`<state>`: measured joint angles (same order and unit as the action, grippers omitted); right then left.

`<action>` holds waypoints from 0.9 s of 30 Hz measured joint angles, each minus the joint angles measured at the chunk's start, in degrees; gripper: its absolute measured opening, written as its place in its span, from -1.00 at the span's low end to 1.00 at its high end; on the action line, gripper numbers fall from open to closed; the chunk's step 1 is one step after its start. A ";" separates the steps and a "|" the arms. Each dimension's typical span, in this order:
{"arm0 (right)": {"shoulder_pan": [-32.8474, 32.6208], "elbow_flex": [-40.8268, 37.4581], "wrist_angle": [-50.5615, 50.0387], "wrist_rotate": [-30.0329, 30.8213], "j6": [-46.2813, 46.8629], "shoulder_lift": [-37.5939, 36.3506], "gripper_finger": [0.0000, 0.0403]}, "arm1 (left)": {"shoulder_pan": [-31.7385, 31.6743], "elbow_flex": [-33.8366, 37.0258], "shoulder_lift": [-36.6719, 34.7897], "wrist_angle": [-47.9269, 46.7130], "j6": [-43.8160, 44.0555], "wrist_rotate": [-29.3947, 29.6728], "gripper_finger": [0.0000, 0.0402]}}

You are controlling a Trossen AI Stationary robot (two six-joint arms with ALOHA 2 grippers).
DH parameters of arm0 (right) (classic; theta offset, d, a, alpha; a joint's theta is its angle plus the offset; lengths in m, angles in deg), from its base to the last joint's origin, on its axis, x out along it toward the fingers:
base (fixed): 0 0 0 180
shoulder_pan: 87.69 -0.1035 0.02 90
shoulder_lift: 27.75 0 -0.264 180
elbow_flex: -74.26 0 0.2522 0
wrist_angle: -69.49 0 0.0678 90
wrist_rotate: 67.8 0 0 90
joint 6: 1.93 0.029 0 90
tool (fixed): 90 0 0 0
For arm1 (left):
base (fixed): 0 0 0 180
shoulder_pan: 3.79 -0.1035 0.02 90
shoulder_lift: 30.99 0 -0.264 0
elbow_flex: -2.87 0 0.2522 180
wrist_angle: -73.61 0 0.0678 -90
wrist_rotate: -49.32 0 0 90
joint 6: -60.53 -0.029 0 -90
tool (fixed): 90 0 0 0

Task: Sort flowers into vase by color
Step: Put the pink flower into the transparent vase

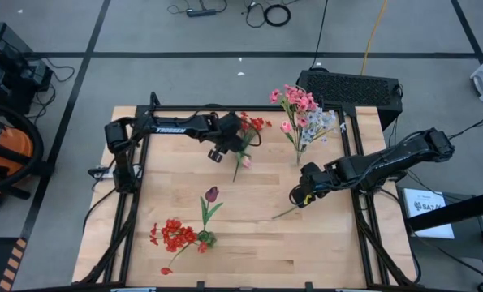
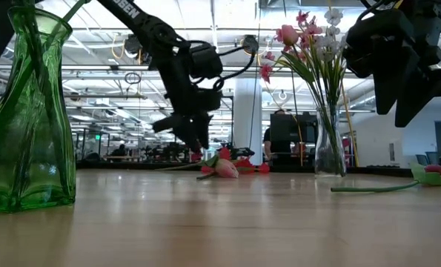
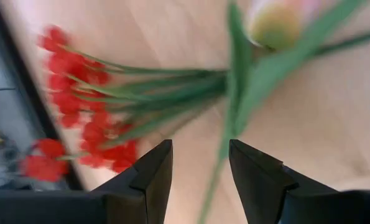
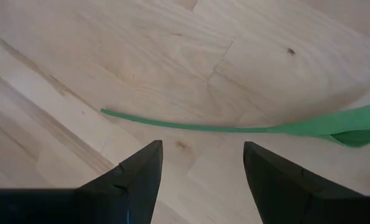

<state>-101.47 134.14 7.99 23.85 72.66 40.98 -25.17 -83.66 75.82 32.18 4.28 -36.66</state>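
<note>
My left gripper (image 3: 200, 168) hangs open just above two flowers lying on the table's far middle: a red blossom cluster (image 3: 79, 99) and a pink tulip (image 3: 273, 22) (image 1: 246, 162). The tulip's thin stalk (image 3: 212, 180) runs between the fingers, untouched as far as I can see. Right of centre, my right gripper (image 4: 203, 162) (image 1: 296, 195) stands open over another flower's green stalk (image 4: 191, 126) lying flat on the wood. Pink blooms and pale sprigs (image 1: 299, 104) stand in a clear vase (image 2: 330, 152). Red blossoms (image 1: 174, 235) and a dark maroon tulip (image 1: 211, 195) rise from a green vase (image 2: 27, 119).
A black frame rail (image 1: 225, 109) edges the wooden table. The green vase stands near the front, left of centre; the clear vase stands at the far right. Bare wood (image 1: 306, 251) lies at the front right. A single red blossom (image 1: 166, 271) leans out of the green vase towards the near edge.
</note>
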 joint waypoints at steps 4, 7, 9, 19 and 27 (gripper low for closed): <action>0.00 -0.02 -0.02 0.02 -0.03 -0.02 0.07 | -0.57 0.06 1.21 -2.39 0.02 -0.53 -0.18; 0.00 -0.02 0.00 0.22 -0.07 -0.03 0.07 | -0.69 0.11 1.38 -2.71 -0.01 -0.63 -0.18; 0.00 -0.02 -0.02 0.30 -0.09 -0.02 0.07 | -0.80 0.02 1.60 -2.43 -0.02 -0.84 -0.18; 0.00 -0.02 0.09 1.64 -0.07 -0.04 0.07 | -1.56 0.13 4.67 -1.35 0.26 -1.98 -0.19; 0.00 -0.02 -0.46 3.13 -0.31 -0.02 0.07 | -1.36 0.11 4.65 -3.63 0.33 0.20 -0.71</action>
<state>-101.47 134.12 7.53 26.97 72.35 40.96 -26.52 -83.55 80.47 28.55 4.61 -36.46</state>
